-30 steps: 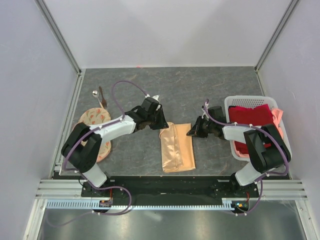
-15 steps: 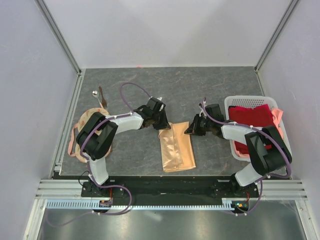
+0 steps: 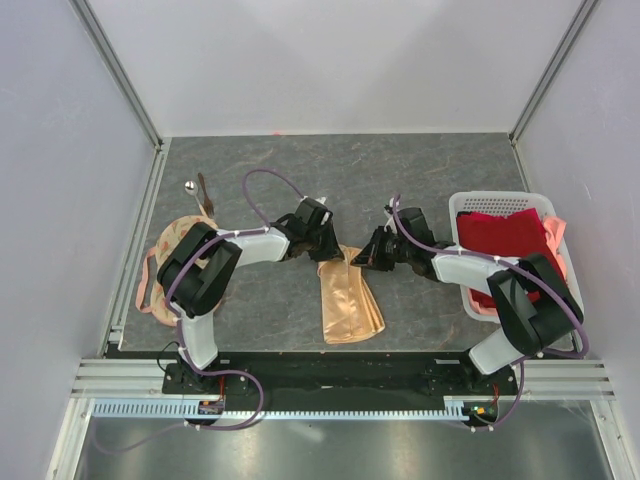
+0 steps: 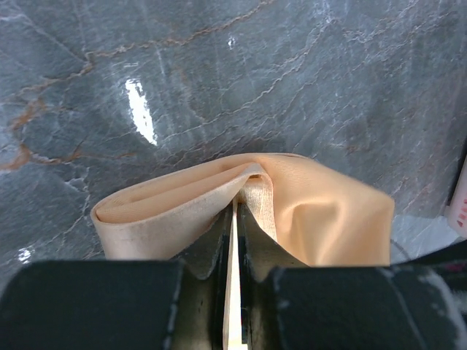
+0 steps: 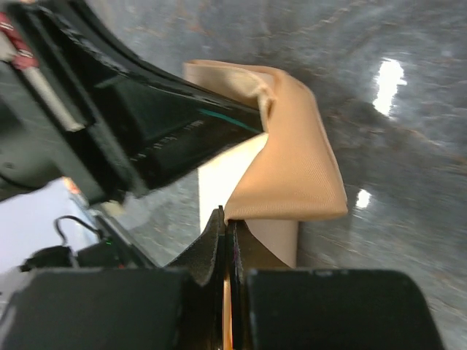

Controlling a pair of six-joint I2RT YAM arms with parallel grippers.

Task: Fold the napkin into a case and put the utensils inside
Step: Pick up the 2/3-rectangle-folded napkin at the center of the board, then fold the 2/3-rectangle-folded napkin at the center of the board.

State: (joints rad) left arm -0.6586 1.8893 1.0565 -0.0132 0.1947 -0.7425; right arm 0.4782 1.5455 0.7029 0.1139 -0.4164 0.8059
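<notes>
The peach-orange napkin (image 3: 349, 298) lies as a narrow folded strip at the middle of the table, its far end lifted and bunched. My left gripper (image 3: 327, 250) is shut on the far left corner of the napkin (image 4: 321, 211). My right gripper (image 3: 363, 256) is shut on the far right corner of the napkin (image 5: 292, 168), close beside the left one. A silver spoon (image 3: 190, 187) and a thin dark brown stick utensil (image 3: 204, 192) lie at the far left of the table.
A round cream cloth with orange print (image 3: 168, 262) lies at the left under the left arm. A white lattice basket (image 3: 462, 205) with a dark red cloth (image 3: 503, 232) stands at the right. Grey walls enclose the table.
Both grippers have moved toward each other, drawing the napkin's far corners together. The napkin's far end has narrowed and bunched up. The left arm's elbow has swung in.
</notes>
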